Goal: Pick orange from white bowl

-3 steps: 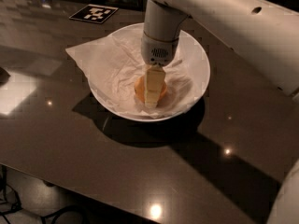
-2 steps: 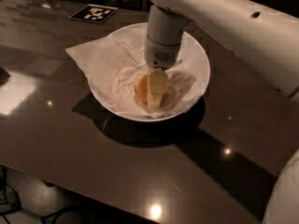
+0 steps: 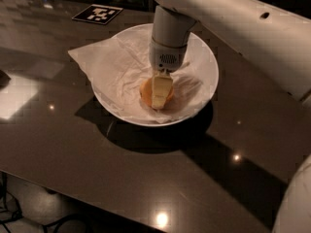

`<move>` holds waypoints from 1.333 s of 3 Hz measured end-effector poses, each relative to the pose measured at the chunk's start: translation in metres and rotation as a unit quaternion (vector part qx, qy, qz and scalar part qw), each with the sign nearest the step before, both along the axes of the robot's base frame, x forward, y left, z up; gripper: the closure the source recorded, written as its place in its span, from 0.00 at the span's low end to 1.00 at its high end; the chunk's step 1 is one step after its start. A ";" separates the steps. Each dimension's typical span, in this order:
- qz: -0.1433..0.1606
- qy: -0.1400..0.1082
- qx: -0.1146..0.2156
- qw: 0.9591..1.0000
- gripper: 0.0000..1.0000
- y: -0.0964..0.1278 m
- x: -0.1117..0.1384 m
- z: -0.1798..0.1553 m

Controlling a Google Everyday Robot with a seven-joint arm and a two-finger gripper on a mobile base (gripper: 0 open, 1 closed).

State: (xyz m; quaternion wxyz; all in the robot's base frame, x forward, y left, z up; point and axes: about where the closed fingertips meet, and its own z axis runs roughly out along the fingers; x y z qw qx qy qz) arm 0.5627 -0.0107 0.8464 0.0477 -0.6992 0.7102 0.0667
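Observation:
The white bowl stands on the dark table, lined with crumpled white paper that sticks out past its rim on the left. The orange lies in the bottom of the bowl, mostly hidden behind the gripper. My gripper reaches straight down into the bowl from the white arm and sits right at the orange, with a pale part of it across the fruit's front. Only orange slivers show on either side.
A black-and-white marker tag lies on the table behind the bowl. The glossy dark table has its front edge running along the lower left. The white arm spans the upper right, and part of the robot body shows at the lower right.
The gripper shifted slightly inside the bowl and stays down at the orange. The bowl and paper have not moved.

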 end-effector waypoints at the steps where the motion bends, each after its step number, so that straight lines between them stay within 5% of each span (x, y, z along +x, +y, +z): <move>1: 0.007 -0.011 0.016 1.000 0.85 0.003 -0.001 0.005; 2: 0.013 -0.040 0.061 0.997 1.00 0.004 -0.019 0.048; 4: 0.027 -0.074 0.121 0.990 1.00 0.005 -0.082 0.130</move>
